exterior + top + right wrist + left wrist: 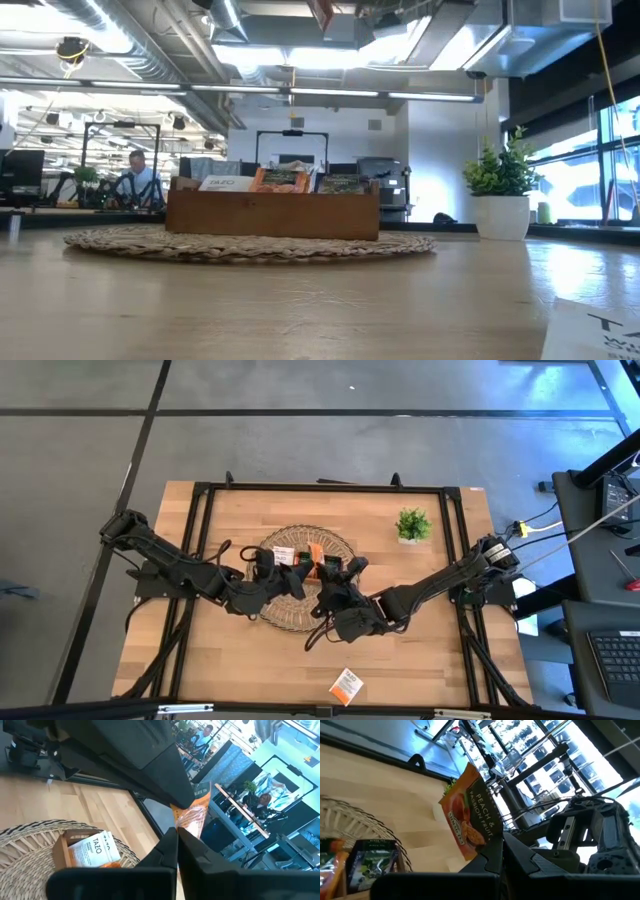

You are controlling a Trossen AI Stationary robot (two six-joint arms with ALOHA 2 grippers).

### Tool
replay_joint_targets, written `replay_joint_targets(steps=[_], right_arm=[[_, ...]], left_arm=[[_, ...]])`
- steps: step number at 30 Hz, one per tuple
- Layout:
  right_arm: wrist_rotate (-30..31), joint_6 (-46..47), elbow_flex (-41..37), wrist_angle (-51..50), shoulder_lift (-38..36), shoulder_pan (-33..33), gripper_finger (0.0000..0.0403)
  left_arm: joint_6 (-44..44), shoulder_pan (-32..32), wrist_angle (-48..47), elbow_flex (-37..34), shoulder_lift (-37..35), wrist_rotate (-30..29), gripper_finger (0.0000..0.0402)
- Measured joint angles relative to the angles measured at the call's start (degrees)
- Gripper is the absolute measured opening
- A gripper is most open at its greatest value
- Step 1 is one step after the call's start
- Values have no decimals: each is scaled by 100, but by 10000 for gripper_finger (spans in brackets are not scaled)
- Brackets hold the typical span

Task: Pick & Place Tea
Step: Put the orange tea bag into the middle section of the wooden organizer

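An orange flat square tea sachet printed with peach and passion fruit is pinched between the pressed-together fingers of the left hand, held up above the brown wooden three-compartment tray. The same sachet appears to be gripped at its other edge by the right hand, whose fingers are pressed together on an orange packet; a transfer between the two hands is judged to be the step in hand. More sachets, white, orange and dark, are stood inside the tray, which is set on a round woven wicker mat at the middle of the wooden bench. One orange-and-white sachet is left lying well apart from the tray, near the bench's front edge. Next, one grip is judged to need releasing, so that the sachet can be lowered upright into a compartment.
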Motion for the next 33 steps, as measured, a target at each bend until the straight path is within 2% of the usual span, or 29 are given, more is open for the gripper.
replay_joint_targets(steps=[7,15,22,33], right_arm=[[-12,55,9,7,-14,3,4],[-312,212,20,42,-313,20,2],[-511,208,18,32,-504,35,2],[-349,219,-2,-124,-529,17,1]], left_arm=[[469,-29,-32,-2,-54,-24,2],[1022,-245,-83,-7,-331,117,2],[885,-373,-85,-7,-479,735,2],[1017,-399,-84,-4,-479,174,10]])
